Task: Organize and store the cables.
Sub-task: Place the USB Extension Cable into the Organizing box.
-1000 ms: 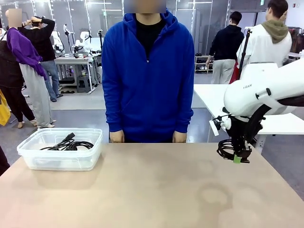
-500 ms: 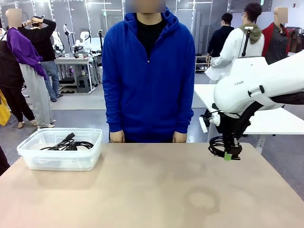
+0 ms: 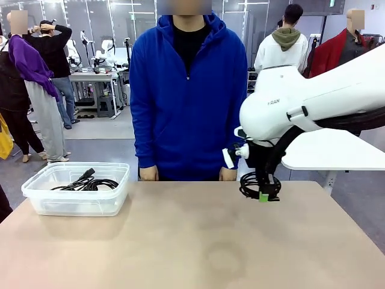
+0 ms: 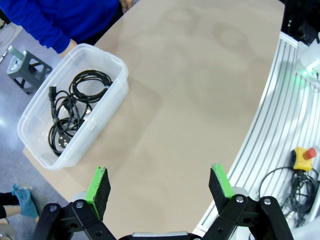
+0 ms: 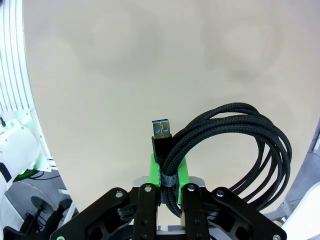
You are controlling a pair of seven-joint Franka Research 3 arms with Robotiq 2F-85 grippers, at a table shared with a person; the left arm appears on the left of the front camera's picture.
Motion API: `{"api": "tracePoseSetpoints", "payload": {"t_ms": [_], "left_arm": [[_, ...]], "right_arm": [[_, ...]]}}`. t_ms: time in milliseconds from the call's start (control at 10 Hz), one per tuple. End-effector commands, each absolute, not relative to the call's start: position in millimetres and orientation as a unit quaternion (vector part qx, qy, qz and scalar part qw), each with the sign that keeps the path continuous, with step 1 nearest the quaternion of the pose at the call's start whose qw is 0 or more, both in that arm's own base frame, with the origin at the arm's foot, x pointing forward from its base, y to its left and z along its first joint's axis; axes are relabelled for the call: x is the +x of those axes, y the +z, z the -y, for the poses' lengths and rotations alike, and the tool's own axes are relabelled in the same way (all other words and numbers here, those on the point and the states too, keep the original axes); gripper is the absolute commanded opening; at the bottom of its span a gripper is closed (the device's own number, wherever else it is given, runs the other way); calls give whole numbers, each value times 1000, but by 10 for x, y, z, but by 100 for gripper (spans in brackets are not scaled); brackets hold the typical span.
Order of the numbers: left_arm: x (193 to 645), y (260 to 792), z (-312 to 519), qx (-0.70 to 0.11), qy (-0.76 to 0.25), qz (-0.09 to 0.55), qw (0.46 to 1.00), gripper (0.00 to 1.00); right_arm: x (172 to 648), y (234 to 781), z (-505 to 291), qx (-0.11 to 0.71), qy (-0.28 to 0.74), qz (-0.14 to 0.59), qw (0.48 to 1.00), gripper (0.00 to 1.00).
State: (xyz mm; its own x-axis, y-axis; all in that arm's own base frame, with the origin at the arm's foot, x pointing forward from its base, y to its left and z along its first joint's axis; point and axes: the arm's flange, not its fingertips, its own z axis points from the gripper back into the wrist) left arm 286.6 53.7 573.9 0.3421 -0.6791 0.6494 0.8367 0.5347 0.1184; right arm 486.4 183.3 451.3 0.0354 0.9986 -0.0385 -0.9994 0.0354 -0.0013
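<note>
The right gripper (image 3: pixel 265 195) is clamped on a braided cable coil (image 5: pixel 235 150) above the table's far edge, right of its middle. The clear bin (image 3: pixel 42 201), with coiled cables (image 4: pixel 75 107) inside, sits at the far left corner, so the drop lies leftward along that edge, its long side following it. The left gripper (image 4: pixel 160 185) hangs spread and empty, nearer the bin. The coil's tie is hard to make out

bright, even overhead light – soft shadows beside the bin (image 3: pixel 77 188) on the table (image 3: pixel 180 241), sharp focus, wide-angle bending at wrist-view edges.
</note>
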Motion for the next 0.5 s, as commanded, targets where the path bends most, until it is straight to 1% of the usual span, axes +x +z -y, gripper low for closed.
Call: {"api": "tracePoseSetpoints", "payload": {"t_ms": [0,400], "left_arm": [[2853,5754,-519,-119,-465,333,811,100],[2853,5754,-519,-119,-465,333,811,100]], "right_arm": [[4947,4476,-2065,-31,691,-29,722,4],[4819,4314,-2685,-22,706,-28,707,4]]}}
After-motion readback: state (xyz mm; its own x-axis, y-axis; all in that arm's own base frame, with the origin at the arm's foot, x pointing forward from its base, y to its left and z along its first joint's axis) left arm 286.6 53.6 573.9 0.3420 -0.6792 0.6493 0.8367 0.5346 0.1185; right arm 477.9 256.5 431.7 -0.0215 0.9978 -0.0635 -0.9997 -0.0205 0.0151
